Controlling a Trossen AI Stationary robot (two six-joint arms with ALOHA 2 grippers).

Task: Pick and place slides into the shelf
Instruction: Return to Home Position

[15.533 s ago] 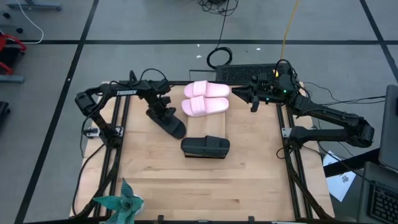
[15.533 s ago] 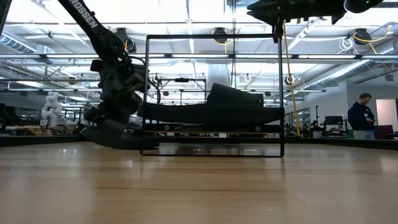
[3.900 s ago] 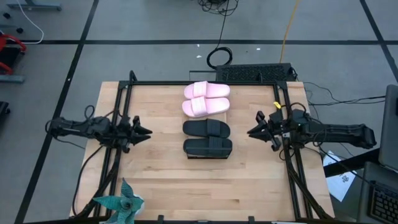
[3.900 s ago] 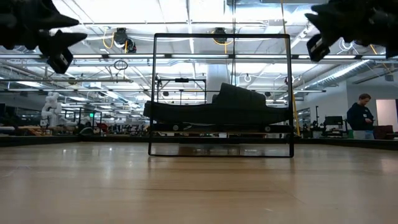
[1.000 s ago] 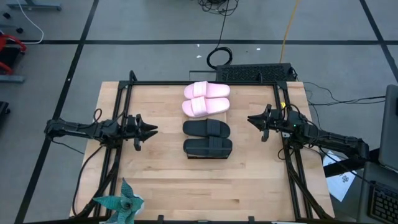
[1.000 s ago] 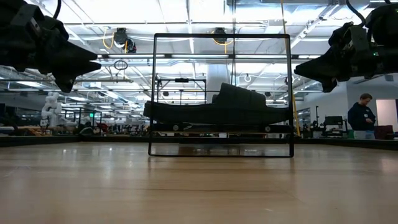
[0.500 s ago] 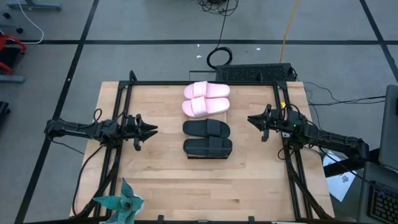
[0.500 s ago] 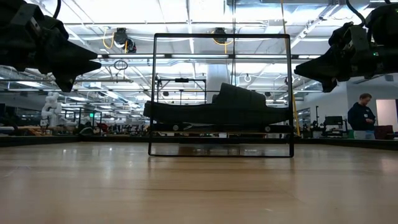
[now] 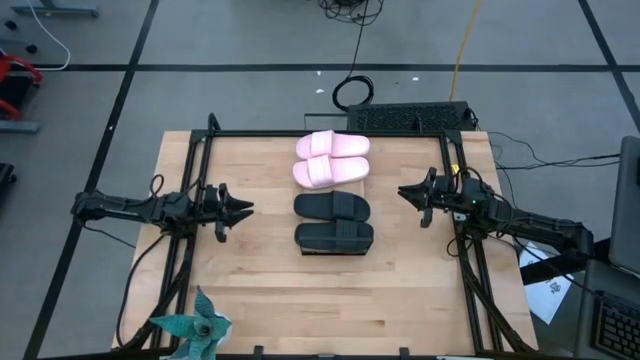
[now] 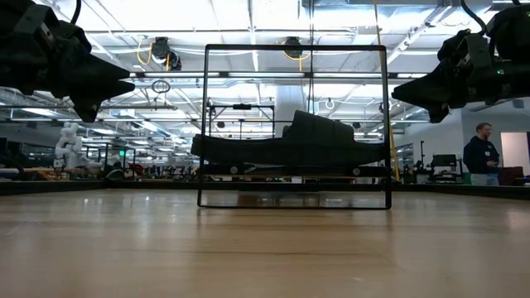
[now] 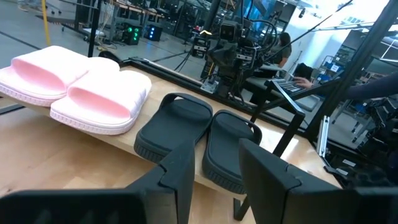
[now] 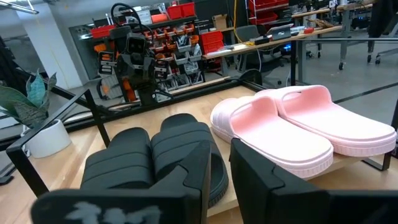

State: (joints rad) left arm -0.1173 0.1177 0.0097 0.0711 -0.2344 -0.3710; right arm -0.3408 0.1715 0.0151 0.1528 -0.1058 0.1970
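Left gripper (image 9: 246, 208) and right gripper (image 9: 403, 192) hung empty, jaws apart, flanking the centre-frame shelf (image 10: 293, 47); a stray swing could topple the slides (image 9: 333, 206).

You'll find the shelf (image 10: 293, 46) mid-tabletop (image 9: 260, 290), a little above the centre of the high view. Four slides lie on it in one column, the upper pair (image 9: 332, 158) side by side and the lower pair (image 9: 333, 222) just below them. Your left claw (image 9: 243, 209) hangs left of the shelf and your right claw (image 9: 405, 192) right of it, each apart from it, and a potted plant (image 9: 195, 328) sits at the tabletop's lower left corner.
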